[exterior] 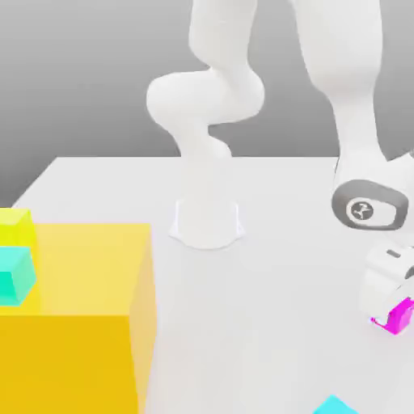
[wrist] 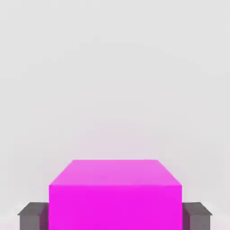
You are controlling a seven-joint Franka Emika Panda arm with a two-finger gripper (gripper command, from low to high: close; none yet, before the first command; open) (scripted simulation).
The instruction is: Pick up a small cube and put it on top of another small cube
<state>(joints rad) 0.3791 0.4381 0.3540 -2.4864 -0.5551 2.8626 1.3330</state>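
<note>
Magenta filled the space between my fingertips: I had the small cube (wrist: 115,207) clamped in my gripper (exterior: 391,317), a pad against each of two opposite sides, at the exterior view's right. Toward the near edge of that view, the sky-blue cube (exterior: 334,406) sat apart from my grip, nearer the middle. Well off at the exterior view's left stood a big yellow block (exterior: 73,356), with a turquoise cube (exterior: 14,276) and a yellow-green cube (exterior: 14,226) by its top. I saw nothing standing between my cube and the sky-blue one.

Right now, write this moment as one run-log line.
claw: shut on magenta cube | cyan cube: nothing on top
</note>
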